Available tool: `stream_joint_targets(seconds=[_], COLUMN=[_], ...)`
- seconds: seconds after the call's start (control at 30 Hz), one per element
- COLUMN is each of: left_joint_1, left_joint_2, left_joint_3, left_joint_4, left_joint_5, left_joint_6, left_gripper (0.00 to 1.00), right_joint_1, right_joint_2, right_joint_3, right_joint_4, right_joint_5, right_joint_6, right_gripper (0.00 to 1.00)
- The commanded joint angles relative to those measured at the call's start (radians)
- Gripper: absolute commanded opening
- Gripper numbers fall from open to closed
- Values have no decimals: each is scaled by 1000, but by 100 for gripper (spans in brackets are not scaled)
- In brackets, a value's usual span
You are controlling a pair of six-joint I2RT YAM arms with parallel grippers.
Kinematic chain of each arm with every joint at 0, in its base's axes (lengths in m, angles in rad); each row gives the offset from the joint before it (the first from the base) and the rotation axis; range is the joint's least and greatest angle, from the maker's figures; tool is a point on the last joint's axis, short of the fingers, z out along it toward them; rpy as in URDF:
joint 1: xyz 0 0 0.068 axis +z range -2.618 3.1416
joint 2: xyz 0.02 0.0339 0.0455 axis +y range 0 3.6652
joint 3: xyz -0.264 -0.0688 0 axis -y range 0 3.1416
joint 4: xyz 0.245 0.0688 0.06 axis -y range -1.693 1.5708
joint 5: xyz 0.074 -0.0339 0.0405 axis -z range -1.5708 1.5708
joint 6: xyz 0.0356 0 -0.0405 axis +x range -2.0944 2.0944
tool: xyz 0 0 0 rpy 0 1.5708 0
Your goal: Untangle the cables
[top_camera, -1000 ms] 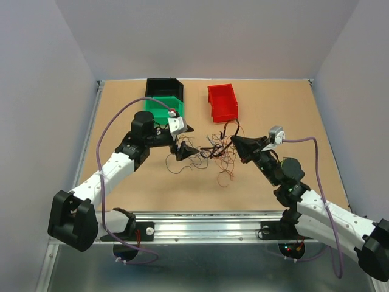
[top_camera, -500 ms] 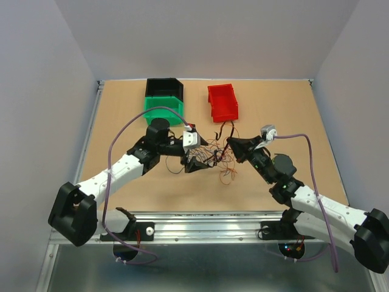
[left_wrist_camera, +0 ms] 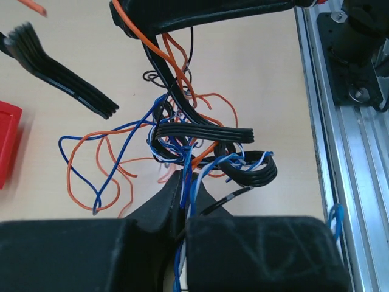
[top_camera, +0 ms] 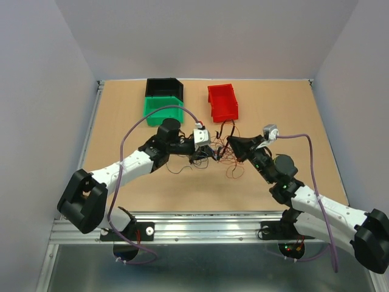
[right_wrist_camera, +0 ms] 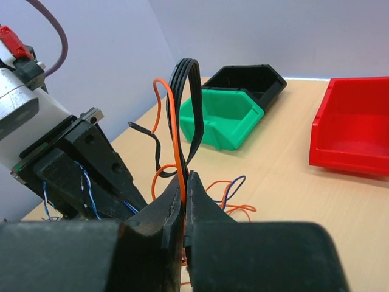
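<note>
- A tan wooden table point(top_camera: 121, 115) is seen with all the things resting on it.
- A white-and-black left arm point(top_camera: 130, 164) is stretched from the near left toward the middle of the table. A white-and-black right arm point(top_camera: 316, 204) is stretched from the near right toward the same spot.
- Three open plastic bins are set at the far side. A black bin point(top_camera: 163, 87) stands farthest back, with a green bin point(top_camera: 159, 107) touching its near side. A red bin point(top_camera: 222, 102) stands apart to their right.
- A clump of thin orange, black and blue cables point(top_camera: 216, 155) is found at the middle of the table, between the two arm tips and just in front of the red bin. Loose loops are spread onto the wood around the clump. Part of the clump is lifted off the surface.
- The left gripper point(left_wrist_camera: 185, 182) is closed, with blue and white strands of the cables pinched between its jaws.
- The right gripper point(right_wrist_camera: 185, 182) is closed too. An orange strand and a flat black ribbon of the cables are clamped in it and rise in a loop above the jaws.
</note>
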Motion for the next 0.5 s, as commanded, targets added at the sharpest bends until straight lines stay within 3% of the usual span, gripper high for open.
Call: stream_joint_targets(seconds=[0.0, 0.1, 0.2, 0.23, 0.37, 0.47], left_joint_1=[2, 39, 180, 299, 539, 620], left_joint_2=[-61, -100, -132, -141, -135, -121], left_joint_3=[29, 16, -7, -13, -7, 12], left_joint_4=[69, 82, 134, 150, 230, 236], left_joint_5=[-22, -111, -203, -194, -105, -117], left_joint_6=[-26, -75, -173, -202, -365, -472], left_gripper=[0, 0, 0, 0, 0, 0], right_joint_1=[7, 7, 7, 7, 8, 7], right_joint_2=[-25, -71, -149, -182, -410, -540], right_joint_3=[40, 34, 41, 37, 17, 8], right_joint_4=[75, 9, -193, -230, -410, -548], right_joint_5=[57, 189, 386, 440, 725, 829], right_joint_6=[9, 11, 21, 29, 38, 26], right_gripper=[1, 0, 0, 1, 0, 1])
